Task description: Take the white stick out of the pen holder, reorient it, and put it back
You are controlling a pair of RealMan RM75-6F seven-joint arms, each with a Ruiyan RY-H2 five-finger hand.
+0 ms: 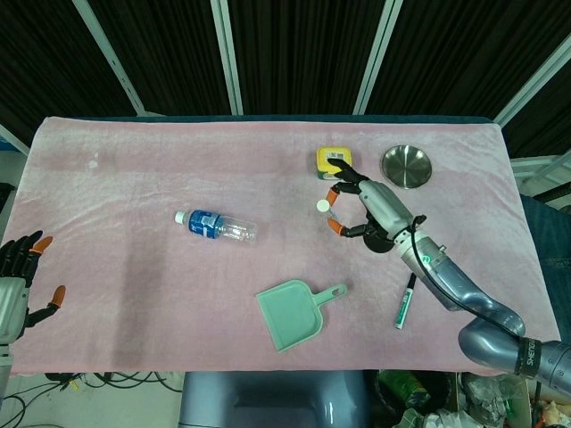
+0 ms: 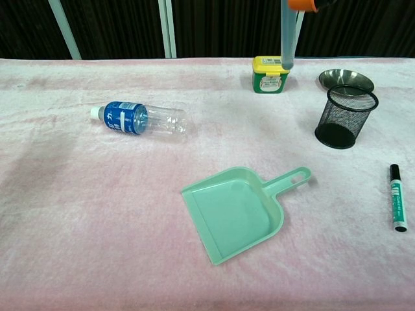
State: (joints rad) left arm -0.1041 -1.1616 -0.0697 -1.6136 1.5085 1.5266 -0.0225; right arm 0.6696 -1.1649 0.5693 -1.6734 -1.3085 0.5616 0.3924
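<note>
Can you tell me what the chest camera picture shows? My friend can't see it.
A white stick hangs upright from fingertips at the top edge, above and left of an empty black mesh pen holder. On the pink cloth lie a water bottle, a green dustpan and a marker, with a yellow-lidded tub and metal dish behind.

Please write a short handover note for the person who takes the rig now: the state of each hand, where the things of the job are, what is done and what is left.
Right hand: holds the white stick in the air, about upright in the chest view, lower end in front of the yellow-lidded jar.
Left hand: holds nothing, fingers apart, at the table's near left edge.
Pen holder: black mesh, upright, empty as far as the chest view shows, in front of the steel bowl.
Done: stick is out of the holder.
Left: confirm the stick is turned, carry it over the holder, lower it in and let go.
</note>
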